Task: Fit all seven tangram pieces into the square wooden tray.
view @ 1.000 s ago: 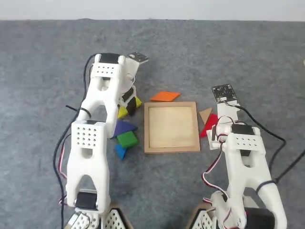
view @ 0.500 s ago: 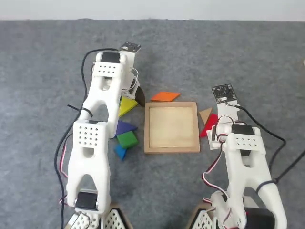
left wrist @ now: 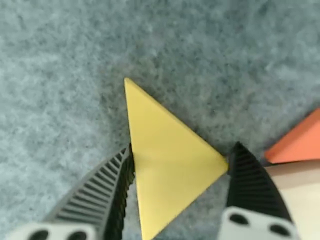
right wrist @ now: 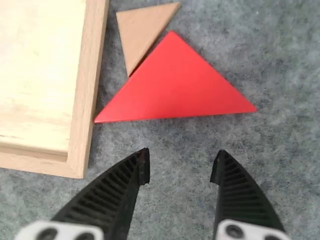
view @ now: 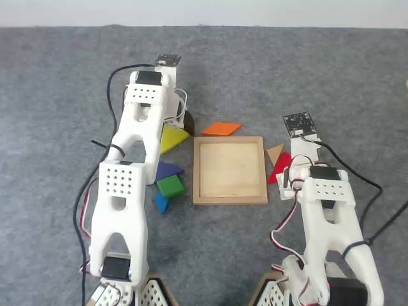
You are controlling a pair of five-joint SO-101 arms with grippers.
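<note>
High view: wooden tray (view: 229, 199) bare inside; yellow triangle (view: 171, 139) between left pincer's (left wrist: 182, 148) jaws.

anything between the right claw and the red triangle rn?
No. In the right wrist view the stretch from the open right claw to the red triangle is bare grey carpet. The claw sits just short of the triangle's long edge.

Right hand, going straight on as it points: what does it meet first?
Probably the red triangle, lying just ahead of the open right hand, though depth is unclear.
</note>
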